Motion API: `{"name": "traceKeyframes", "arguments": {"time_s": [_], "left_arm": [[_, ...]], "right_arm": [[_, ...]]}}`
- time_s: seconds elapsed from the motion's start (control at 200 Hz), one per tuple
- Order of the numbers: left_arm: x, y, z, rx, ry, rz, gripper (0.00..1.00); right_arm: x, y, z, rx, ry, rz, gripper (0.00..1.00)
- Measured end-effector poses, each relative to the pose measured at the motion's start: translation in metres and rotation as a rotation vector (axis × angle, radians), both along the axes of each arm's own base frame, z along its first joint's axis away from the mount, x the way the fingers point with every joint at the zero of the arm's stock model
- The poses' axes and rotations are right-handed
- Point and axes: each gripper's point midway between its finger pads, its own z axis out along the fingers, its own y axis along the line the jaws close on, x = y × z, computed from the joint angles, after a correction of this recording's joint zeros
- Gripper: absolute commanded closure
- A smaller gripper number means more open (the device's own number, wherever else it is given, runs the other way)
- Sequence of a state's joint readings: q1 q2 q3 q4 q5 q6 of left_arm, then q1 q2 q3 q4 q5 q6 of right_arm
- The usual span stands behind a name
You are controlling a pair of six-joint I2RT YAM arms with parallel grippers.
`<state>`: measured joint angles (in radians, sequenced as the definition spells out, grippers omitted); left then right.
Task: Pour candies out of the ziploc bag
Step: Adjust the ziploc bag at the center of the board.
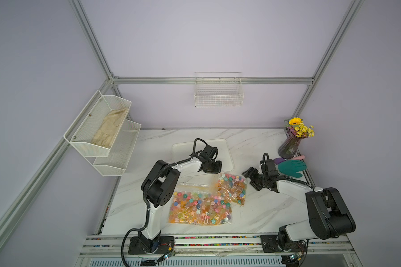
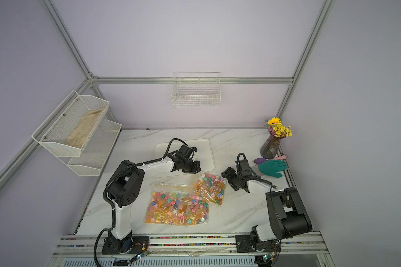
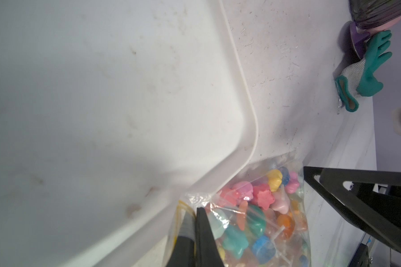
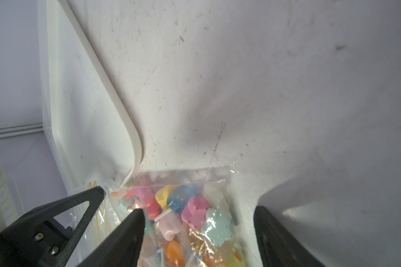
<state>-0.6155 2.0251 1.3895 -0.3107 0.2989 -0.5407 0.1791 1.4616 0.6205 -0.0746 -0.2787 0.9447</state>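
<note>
A small clear ziploc bag (image 1: 232, 188) full of multicoloured candies (image 3: 252, 208) lies beside the near right corner of a white tray (image 1: 225, 148). My left gripper (image 1: 214, 170) is shut on that bag's corner by its yellow zip line, which shows up close in the left wrist view (image 3: 196, 211). My right gripper (image 1: 249, 180) stands open at the bag's right edge. In the right wrist view the bag's end (image 4: 195, 208) lies between its spread fingers (image 4: 134, 222). A larger ziploc bag (image 1: 199, 208) of the same candies lies flat nearer the front.
A purple vase of yellow flowers (image 1: 289, 145), a teal glove (image 1: 292, 167) and a purple object stand at the table's right edge. A wire basket (image 1: 218, 97) hangs on the back wall. White mesh shelves (image 1: 102, 129) hang on the left.
</note>
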Motion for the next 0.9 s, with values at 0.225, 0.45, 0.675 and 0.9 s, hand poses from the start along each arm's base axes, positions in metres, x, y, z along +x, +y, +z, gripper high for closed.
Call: {"name": "traceKeyframes", "arguments": {"time_s": [0.225, 0.45, 0.675, 0.9], "left_arm": [[-0.005, -0.008, 0.035, -0.085, -0.052, -0.032, 1.00], [-0.025, -0.015, 0.060, -0.163, -0.090, -0.067, 1.00], [-0.029, -0.019, 0.057, -0.176, -0.084, -0.077, 1.00], [-0.029, -0.020, 0.059, -0.187, -0.080, -0.070, 1.00]], "right_arm": [[0.004, 0.000, -0.001, 0.007, -0.004, -0.001, 0.26], [0.008, 0.002, -0.003, 0.019, -0.001, 0.006, 0.32], [0.008, 0.005, -0.005, 0.030, -0.002, 0.021, 0.46], [0.004, 0.004, -0.012, 0.029, 0.021, 0.021, 0.71]]}}
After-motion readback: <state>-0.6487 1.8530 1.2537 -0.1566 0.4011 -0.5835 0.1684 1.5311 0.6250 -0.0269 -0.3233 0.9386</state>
